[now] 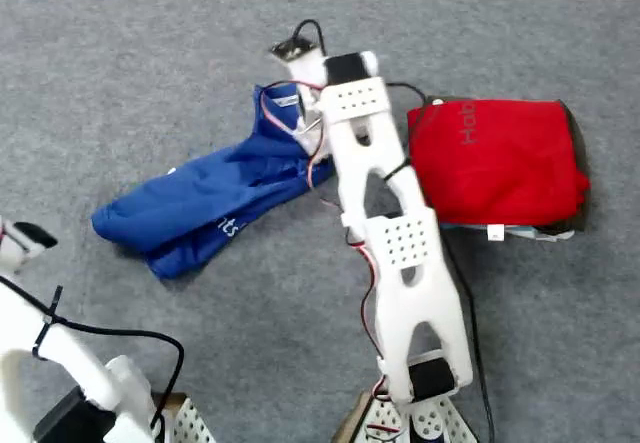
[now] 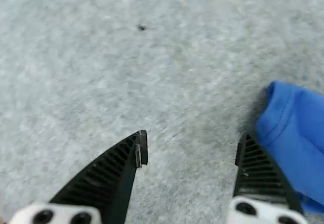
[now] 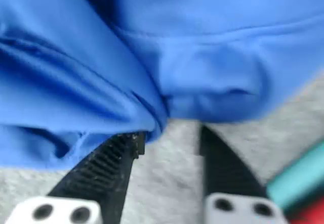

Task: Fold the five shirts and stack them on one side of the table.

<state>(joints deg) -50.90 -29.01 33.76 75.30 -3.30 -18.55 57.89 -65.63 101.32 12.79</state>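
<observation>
R gripper (image 3: 169, 140) is open, jaws apart w/ grey table showing in the gap, tips right at the edge of the blue shirt (image 3: 152, 57); one tip sits under a hanging fold. In the high view the right arm (image 1: 400, 253) runs from the near edge up to the shirt's far end. L gripper (image 2: 192, 145) is open too, nothing btwn the jaws, over bare table (image 2: 101, 57), w/ the shirt's other end just beside one finger.

Blue shirt is bunched, not flat. Its long axis runs diagonally, from near-left to far-right around mid-table. The far end by the R gripper looks like the collar, though it's partly hidden by the arm.

Red shirt (image 1: 495, 158) is folded square on the table's right side, just past the arm. It tops a stack, w/ light and dark edges of lower layers poking out beneath
</observation>
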